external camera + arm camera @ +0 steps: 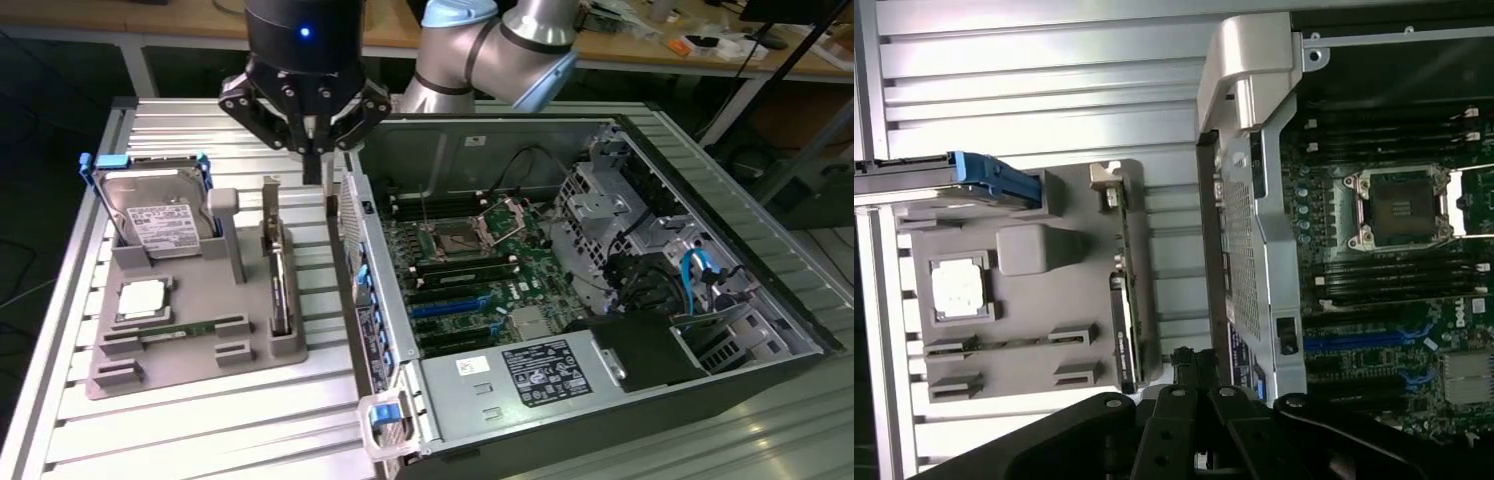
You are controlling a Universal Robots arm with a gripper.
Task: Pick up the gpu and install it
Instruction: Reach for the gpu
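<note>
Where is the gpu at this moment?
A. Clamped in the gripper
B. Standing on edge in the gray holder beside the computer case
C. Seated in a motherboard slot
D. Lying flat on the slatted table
B: the gpu stands on edge in a slot of the gray holder, while the gripper hangs shut and empty above, apart from it.

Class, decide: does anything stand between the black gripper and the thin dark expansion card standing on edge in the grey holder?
Nothing visible does. The black gripper, shut, hangs beside and above the thin dark expansion card, with open air between them.
</note>
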